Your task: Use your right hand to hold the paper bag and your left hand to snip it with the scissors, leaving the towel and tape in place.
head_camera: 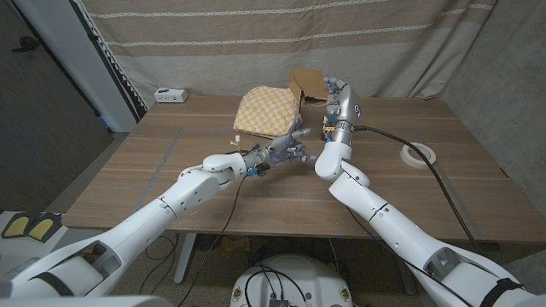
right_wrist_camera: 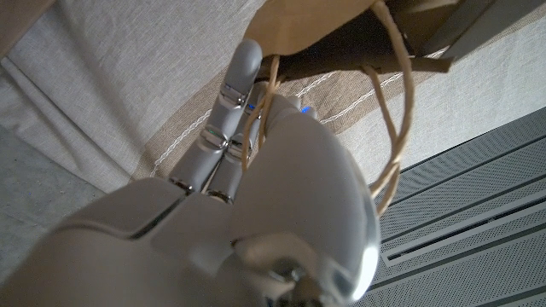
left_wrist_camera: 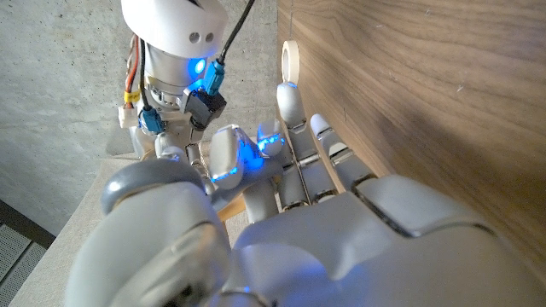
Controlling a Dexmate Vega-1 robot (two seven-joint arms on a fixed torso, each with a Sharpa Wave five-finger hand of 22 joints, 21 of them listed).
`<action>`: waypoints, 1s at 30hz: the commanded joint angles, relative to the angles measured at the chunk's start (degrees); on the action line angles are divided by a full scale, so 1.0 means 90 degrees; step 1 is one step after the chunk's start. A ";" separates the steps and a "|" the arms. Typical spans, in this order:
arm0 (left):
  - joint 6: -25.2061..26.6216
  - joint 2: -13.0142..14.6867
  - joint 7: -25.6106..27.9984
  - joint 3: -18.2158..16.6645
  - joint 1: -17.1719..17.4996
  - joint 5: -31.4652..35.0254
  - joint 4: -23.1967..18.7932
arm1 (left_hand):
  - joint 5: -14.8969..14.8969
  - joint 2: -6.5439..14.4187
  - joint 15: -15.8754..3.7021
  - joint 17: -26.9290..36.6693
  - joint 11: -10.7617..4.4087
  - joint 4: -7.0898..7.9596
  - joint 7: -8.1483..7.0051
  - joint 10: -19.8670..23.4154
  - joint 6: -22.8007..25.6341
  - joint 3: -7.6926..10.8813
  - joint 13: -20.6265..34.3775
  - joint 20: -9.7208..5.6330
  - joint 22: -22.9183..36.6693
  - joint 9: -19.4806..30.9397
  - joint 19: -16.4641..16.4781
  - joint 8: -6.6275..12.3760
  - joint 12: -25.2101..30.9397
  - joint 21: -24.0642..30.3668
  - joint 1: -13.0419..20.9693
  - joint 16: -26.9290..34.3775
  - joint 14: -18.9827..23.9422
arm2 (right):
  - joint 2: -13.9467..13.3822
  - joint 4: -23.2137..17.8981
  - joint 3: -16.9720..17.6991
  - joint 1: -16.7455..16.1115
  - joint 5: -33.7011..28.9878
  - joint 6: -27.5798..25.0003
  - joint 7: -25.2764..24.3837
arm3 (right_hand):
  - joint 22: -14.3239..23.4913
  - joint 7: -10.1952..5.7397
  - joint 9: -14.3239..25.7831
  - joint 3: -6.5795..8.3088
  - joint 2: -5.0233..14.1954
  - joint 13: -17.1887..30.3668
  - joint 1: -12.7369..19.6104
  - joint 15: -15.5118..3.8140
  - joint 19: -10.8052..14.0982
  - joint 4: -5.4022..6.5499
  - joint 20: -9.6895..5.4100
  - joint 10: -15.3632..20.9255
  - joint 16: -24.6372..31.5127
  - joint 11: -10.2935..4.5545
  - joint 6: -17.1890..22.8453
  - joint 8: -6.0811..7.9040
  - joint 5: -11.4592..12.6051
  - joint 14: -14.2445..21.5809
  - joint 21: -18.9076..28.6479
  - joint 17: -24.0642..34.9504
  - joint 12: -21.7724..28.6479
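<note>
The head view looks down from above the near edge of the desk point(head_camera: 171, 183), across it to the curtain behind. The left wrist view sits close behind the left hand point(left_wrist_camera: 341, 230), facing along the desk past the tape point(left_wrist_camera: 290, 61); head view shares that tape point(head_camera: 420, 154). The right wrist view, very close, looks along the right hand point(right_wrist_camera: 256, 196) to the bag point(right_wrist_camera: 316, 21) and curtain.

A beige curtain point(head_camera: 256, 43) with pale stripes hangs behind the wooden bench point(head_camera: 153, 170). A small white box point(head_camera: 170, 95) sits at the bench's far corner. Grey floor point(head_camera: 34, 145) lies alongside.
</note>
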 commanded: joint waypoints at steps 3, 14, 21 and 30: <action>0.0085 0.0053 0.0048 0.0111 -0.0066 0.0217 -0.0113 | 0.0081 -0.0442 -0.0637 0.0007 -0.0216 -0.0005 0.0298 0.0136 -0.0143 -0.0243 -0.0019 0.0091 -0.0029 -0.0013 0.0016 0.0846 -0.0063 -0.0045 -0.0245 -0.0063 -0.0004 | -0.0069 -0.0021 -0.0034 0.0030 0.0045 -0.0052 0.0039 | 0.0010 0.0010 -0.0009 0.0061 -0.0007 0.0028 0.0054 -0.0806 -0.0017 -0.0013 -0.0652 0.0048 0.0030 0.0002 0.0070 0.0001 0.0041 0.0162 0.0055 0.0013 -0.0009; 0.0131 0.0121 -0.0049 0.0193 -0.0146 0.0353 -0.0126 | 0.0224 -0.0741 -0.0602 0.0045 -0.0204 -0.0057 0.0336 0.0083 -0.0292 -0.0589 -0.0078 0.0145 -0.0093 -0.0034 0.0001 0.0802 -0.0148 -0.0104 -0.0479 -0.0089 -0.0028 | -0.0053 -0.0003 -0.0070 0.0055 -0.0001 -0.0182 -0.0005 | -0.0001 -0.0002 -0.0008 0.0050 -0.0031 0.0027 0.0058 -0.0820 -0.0022 -0.0023 -0.0656 0.0049 0.0047 0.0021 0.0072 -0.0001 0.0026 0.0189 0.0095 0.0005 -0.0019; 0.0139 0.0234 -0.0115 0.0224 -0.0196 0.0489 -0.0175 | 0.0297 -0.0856 -0.0562 0.0091 -0.0209 -0.0120 0.0348 0.0022 -0.0457 -0.0917 0.0047 0.0184 -0.0137 -0.0079 -0.0008 0.0747 -0.0089 -0.0146 -0.0646 -0.0086 -0.0051 | 0.0026 0.0091 -0.0095 0.0114 0.0003 -0.0319 -0.0048 | -0.0006 -0.0009 -0.0002 0.0055 -0.0032 0.0027 0.0078 -0.0812 -0.0030 -0.0033 -0.0652 0.0060 0.0045 -0.0010 0.0074 0.0001 0.0018 0.0189 0.0116 -0.0005 -0.0020; 0.0251 0.0486 -0.0166 0.0154 -0.0157 0.0507 -0.0288 | 0.0441 -0.0859 -0.0515 0.0098 -0.0185 -0.0260 0.0341 -0.0073 -0.0608 -0.1503 0.0037 0.0223 -0.0205 -0.0032 -0.0008 0.0782 -0.0125 -0.0210 -0.0847 -0.0122 -0.0106 | 0.0218 0.0278 -0.0184 0.0220 -0.0003 -0.0453 -0.0204 | -0.0011 -0.0016 0.0000 0.0064 -0.0023 0.0027 0.0096 -0.0817 -0.0041 -0.0036 -0.0650 0.0078 0.0050 -0.0018 0.0089 0.0006 0.0012 0.0209 0.0144 -0.0016 -0.0018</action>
